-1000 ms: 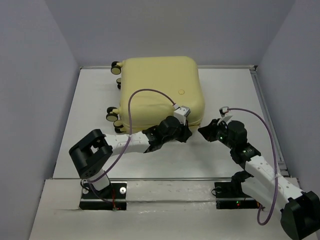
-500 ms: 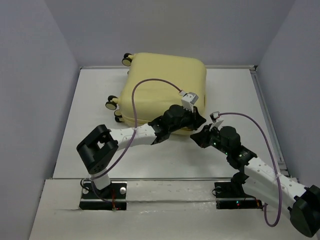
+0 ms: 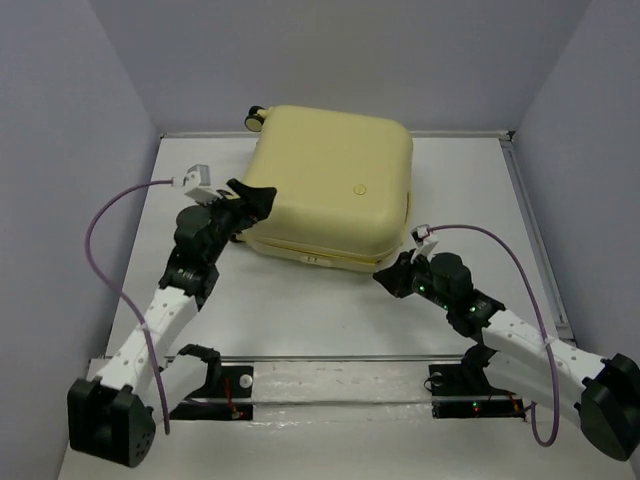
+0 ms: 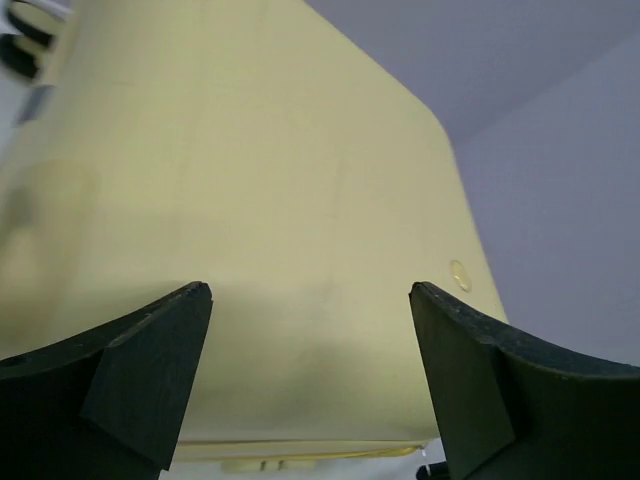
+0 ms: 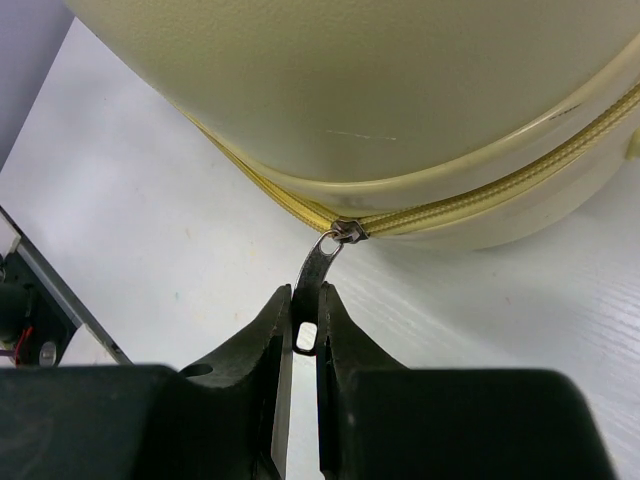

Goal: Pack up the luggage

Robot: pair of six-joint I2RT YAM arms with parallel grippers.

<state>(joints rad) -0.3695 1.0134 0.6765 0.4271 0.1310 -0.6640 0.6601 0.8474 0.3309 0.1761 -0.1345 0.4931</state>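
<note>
Right tool (image 5: 305,302) pinches zipper pull (image 5: 322,262) of luggage (image 3: 330,185), wheels (image 3: 256,118) mostly hidden.

the rounded hard-shell luggage (image 3: 330,180) is pale yellow, its zip tape (image 5: 480,195) deeper yellow, its metal zip pull (image 5: 318,275) silver. the desk (image 3: 300,315) is white; the left tool (image 4: 310,330) and right tool (image 5: 305,320) are black.

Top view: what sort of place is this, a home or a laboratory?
Probably a laboratory robot cell: plain grey walls close in a white table, and a left arm and right arm are bolted at its near edge, reaching a suitcase.
</note>
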